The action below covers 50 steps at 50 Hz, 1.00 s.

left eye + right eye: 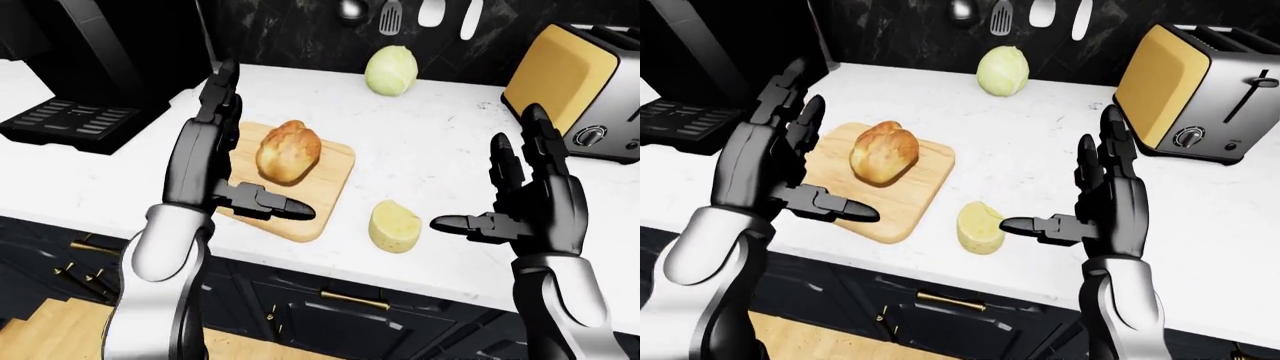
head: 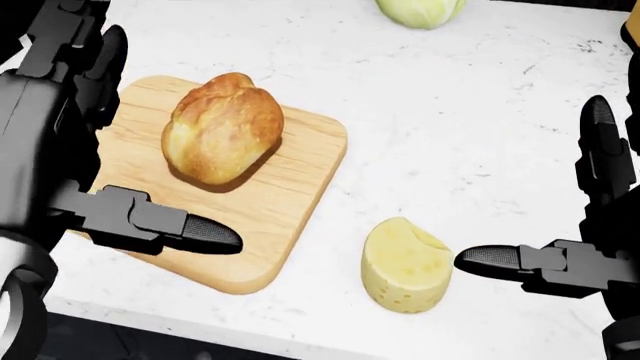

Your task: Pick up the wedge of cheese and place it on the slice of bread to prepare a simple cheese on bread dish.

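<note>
The pale yellow cheese wedge (image 2: 405, 264) lies on the white counter just right of the wooden cutting board (image 2: 290, 187). A golden-brown piece of bread (image 2: 222, 127) rests on the board. My right hand (image 2: 560, 225) is open, just right of the cheese, its thumb tip close to the cheese without touching. My left hand (image 2: 130, 142) is open over the board's left edge, thumb pointing right below the bread. Both hands are empty.
A green cabbage (image 1: 391, 70) sits at the counter's top by the dark wall. A yellow-sided toaster (image 1: 580, 90) stands at the right. A black coffee machine (image 1: 70, 120) lies at the left. Utensils (image 1: 391, 15) hang above. Dark cabinets run below the counter edge.
</note>
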Tool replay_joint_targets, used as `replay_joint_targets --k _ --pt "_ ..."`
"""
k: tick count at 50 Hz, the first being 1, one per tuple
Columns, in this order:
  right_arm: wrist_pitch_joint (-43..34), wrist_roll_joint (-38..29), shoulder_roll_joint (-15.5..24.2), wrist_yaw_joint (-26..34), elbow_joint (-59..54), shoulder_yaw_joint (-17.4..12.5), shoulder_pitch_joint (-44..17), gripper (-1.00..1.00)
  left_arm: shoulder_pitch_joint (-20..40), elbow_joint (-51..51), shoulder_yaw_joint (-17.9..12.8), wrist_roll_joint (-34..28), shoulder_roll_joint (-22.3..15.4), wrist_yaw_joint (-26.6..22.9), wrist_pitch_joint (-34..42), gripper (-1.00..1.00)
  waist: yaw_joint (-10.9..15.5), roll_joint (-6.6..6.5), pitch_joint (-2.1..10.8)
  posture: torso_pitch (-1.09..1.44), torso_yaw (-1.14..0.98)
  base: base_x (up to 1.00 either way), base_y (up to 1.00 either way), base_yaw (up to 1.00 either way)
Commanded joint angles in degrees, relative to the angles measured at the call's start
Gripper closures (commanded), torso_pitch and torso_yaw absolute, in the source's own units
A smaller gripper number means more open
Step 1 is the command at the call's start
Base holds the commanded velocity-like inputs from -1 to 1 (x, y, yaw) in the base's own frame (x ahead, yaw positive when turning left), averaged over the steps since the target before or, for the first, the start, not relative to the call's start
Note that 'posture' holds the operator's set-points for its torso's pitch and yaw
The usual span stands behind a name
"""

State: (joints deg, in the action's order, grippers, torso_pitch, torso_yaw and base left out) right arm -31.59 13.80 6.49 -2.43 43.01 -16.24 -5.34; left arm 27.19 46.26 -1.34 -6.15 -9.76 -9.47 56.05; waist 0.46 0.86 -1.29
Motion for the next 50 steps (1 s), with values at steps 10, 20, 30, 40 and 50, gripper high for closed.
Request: replay_joint_targets --k 10,20,30,40,50 --pt "-0.7 2.2 1.9 -1.0 2.9 -2.4 -2.2 -1.00 8.8 -2.7 9.9 -15.1 5.8 -10.8 1.4 -1.00 0.3 0.73 0.55 0.00 0.00 0.00 0.00 0.00" --pt "-1.4 4.3 2.8 -1.9 3.9 -4.7 -2.1 -1.00 3.7 -4.1 18.4 -30.3 15.1 -22.4 -6.7 -1.00 0.5 1.75 0.44 0.00 0.00 0.00 0.00 0.00" --pt "-2.7 5.6 3.7 -2.7 4.7 -5.8 -2.6 -1.00 -0.9 -8.6 23.1 -39.3 24.9 -26.9 -14.6 -1.00 0.7 2.60 0.61 0.00 0.00 0.00 0.00 0.00" --pt "-2.9 6.2 4.7 -2.9 3.9 -5.9 -3.7 -1.00 -2.3 -15.1 26.9 -40.5 32.5 -25.2 -18.7 -1.00 0.9 3.64 0.57 0.00 0.00 0.00 0.00 0.00" --pt "-2.1 6.2 4.5 -2.8 3.4 -6.2 -3.1 -1.00 -4.5 -21.0 26.2 -35.1 30.0 -21.4 -22.5 -1.00 0.9 3.69 0.77 0.00 0.00 0.00 0.00 0.00"
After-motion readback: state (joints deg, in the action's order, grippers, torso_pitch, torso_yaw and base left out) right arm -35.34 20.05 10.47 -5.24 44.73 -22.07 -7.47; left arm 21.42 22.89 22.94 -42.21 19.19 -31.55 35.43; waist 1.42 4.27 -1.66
